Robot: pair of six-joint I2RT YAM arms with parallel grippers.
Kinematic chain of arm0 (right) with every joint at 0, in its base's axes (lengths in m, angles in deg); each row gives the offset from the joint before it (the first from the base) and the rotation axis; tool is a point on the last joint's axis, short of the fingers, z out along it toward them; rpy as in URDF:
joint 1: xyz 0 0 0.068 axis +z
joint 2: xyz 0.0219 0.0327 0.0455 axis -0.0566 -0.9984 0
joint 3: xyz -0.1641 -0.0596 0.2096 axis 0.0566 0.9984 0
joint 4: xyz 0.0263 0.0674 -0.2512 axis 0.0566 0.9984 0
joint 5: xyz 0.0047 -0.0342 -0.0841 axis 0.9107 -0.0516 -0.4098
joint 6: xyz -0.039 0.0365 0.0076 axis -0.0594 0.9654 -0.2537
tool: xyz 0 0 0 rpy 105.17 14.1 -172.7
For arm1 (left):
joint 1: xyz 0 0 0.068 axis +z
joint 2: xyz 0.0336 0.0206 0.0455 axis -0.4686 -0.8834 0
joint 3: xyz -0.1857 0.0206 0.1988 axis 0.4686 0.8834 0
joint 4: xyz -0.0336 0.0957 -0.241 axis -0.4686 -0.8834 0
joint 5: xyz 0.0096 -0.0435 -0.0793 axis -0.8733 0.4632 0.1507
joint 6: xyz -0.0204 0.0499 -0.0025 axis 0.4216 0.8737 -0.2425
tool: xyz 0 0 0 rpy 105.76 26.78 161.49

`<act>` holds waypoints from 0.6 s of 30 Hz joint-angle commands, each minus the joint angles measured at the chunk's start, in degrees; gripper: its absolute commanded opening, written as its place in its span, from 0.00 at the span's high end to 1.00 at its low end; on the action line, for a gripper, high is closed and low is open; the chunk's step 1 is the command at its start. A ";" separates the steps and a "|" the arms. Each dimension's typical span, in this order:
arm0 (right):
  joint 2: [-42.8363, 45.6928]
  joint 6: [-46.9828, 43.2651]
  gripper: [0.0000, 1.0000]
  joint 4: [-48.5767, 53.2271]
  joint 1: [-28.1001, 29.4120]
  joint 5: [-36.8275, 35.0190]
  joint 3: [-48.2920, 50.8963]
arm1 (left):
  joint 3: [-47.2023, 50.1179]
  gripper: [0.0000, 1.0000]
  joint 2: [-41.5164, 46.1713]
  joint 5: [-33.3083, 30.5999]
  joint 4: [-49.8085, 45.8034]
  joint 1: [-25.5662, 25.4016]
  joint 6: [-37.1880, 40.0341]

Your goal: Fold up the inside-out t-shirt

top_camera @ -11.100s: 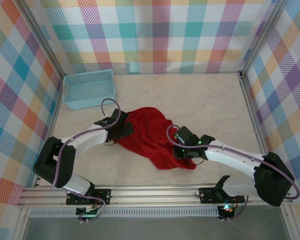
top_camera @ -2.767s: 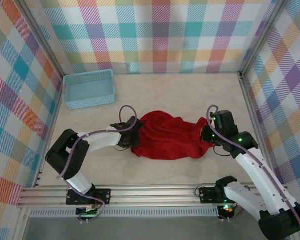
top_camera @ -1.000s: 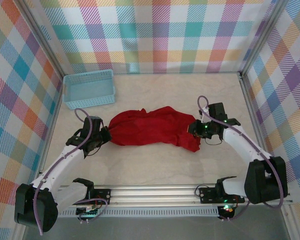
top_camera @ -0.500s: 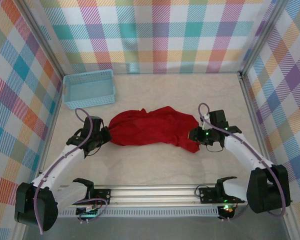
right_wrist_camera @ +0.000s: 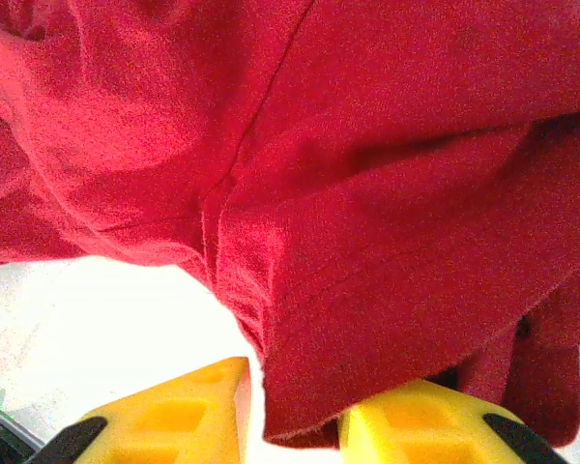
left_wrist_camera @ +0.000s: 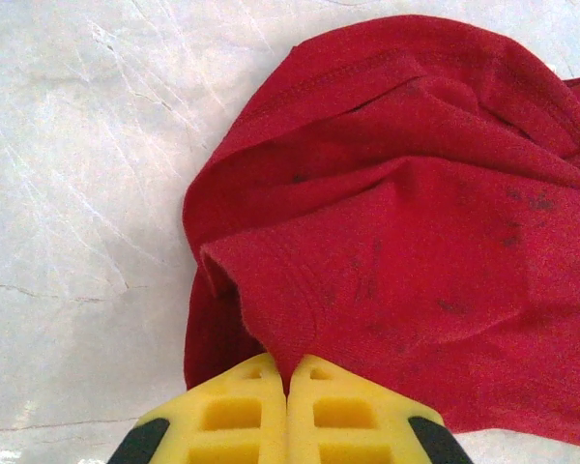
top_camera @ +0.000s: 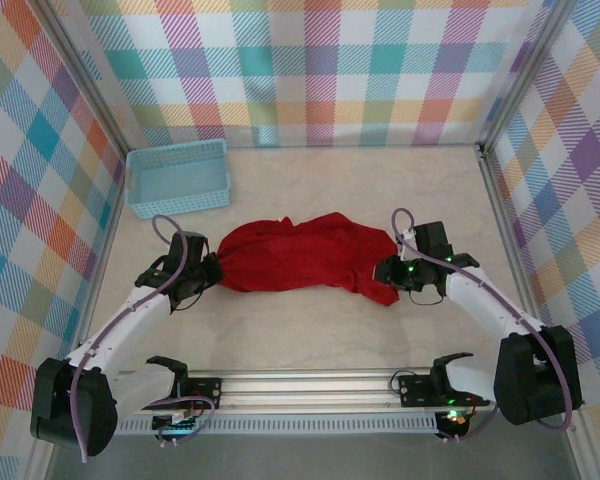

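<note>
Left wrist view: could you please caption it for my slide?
Left gripper pinching a fold of the crumpled red t-shirt on the pale table.

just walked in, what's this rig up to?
Two arms are working a red t-shirt lying bunched on the table. The left claw is shut on its left end; the right claw sits at the right end with cloth between parted jaws, grip unclear. No fold made yet. A light-blue basket sits at far left.

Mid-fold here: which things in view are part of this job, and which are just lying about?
In the job:
red t-shirt
left gripper, shut on the shirt's edge
right gripper, at the shirt's other end

Lying about:
light-blue basket, standing apart from the shirt on the table
</note>
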 commanded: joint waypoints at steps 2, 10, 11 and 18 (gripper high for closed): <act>-0.30 -0.37 0.69 1.50 1.34 -0.37 -0.60 | -2.28 1.00 -0.67 -0.17 0.35 0.09 0.92; 0.53 2.06 0.87 4.42 4.17 -2.39 -1.09 | -3.83 1.00 -1.22 -0.36 -0.09 0.09 0.59; 1.76 2.24 0.89 5.73 4.19 -2.67 -1.60 | -4.03 1.00 -1.24 -0.52 -0.26 0.09 0.54; 12.76 2.62 0.94 17.59 4.16 -5.51 -8.66 | -7.31 1.00 -2.22 -0.79 -0.63 0.17 0.49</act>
